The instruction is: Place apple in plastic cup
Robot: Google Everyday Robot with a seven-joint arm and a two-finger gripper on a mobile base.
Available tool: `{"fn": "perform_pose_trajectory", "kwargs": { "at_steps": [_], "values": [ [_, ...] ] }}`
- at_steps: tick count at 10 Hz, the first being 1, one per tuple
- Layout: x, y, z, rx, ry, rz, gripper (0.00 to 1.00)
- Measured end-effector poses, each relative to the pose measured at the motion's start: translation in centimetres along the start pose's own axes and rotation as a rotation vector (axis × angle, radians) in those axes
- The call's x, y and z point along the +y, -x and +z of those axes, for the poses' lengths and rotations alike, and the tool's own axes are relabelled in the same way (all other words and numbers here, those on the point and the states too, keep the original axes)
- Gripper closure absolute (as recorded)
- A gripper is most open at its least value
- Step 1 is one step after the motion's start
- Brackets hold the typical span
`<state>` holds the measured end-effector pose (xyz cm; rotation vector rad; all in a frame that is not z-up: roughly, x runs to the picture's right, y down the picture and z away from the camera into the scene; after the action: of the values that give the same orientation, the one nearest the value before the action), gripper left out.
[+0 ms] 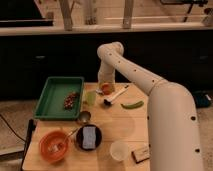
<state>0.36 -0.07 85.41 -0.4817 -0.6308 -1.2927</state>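
The apple is a small orange-red ball at the far middle of the wooden table, sitting below the tip of my gripper. The gripper comes down from above on the long white arm and appears shut and empty above the apple; its fingers are mostly hidden behind the wrist. The plastic cup, pale yellow-green, stands upright just left of the apple and slightly nearer, beside the green tray.
A green tray with brown bits sits at the left. A small metal cup, an orange bowl, a dark bowl, a whitish clear cup, a long green vegetable and a white utensil share the table.
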Motion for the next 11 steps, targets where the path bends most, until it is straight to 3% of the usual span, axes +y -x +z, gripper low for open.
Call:
{"fn": "perform_pose_trajectory", "kwargs": {
  "at_steps": [11],
  "values": [
    [0.52,-1.06,-0.36,0.005,-0.003,-0.030,0.97]
  ]
}}
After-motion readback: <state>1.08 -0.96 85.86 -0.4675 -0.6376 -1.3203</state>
